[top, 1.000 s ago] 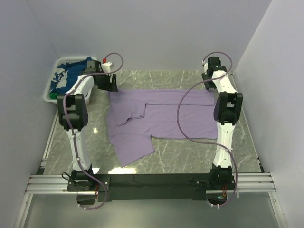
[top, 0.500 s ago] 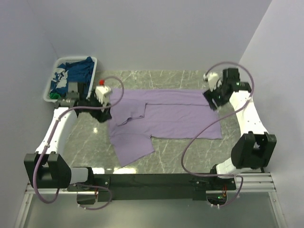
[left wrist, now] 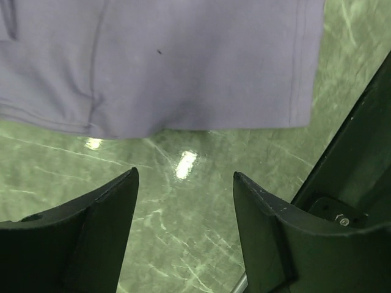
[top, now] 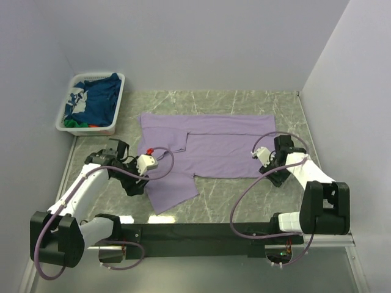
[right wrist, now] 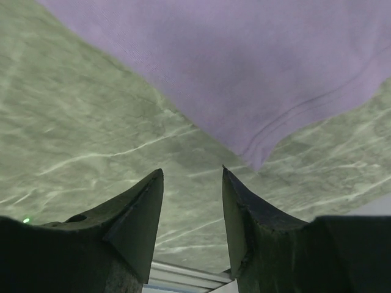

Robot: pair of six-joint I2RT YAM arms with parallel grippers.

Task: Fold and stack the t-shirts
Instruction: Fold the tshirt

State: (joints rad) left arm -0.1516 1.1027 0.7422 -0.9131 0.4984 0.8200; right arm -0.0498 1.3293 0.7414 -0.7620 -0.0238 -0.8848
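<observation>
A large lavender t-shirt [top: 214, 149] lies spread flat on the green marble table, one sleeve reaching toward the near left. My left gripper [top: 135, 183] is open and empty, low over bare marble just left of that sleeve. In the left wrist view the shirt's hem [left wrist: 183, 67] lies just ahead of the open left gripper [left wrist: 186, 177]. My right gripper [top: 277, 175] is open and empty at the shirt's near right corner. In the right wrist view that corner [right wrist: 259, 152] lies just beyond the right gripper [right wrist: 192, 172]. Navy blue [top: 98, 97], green and red shirts lie in the basket.
A white slatted basket [top: 116, 107] stands at the far left corner against the wall. White walls close in the left, back and right sides. A metal rail [top: 195, 235] with the arm bases runs along the near edge.
Both arms have swung from the far edge of the shirt down to its near side. The left gripper came to the near left sleeve, the right to the near right corner. The shirt has not moved.
</observation>
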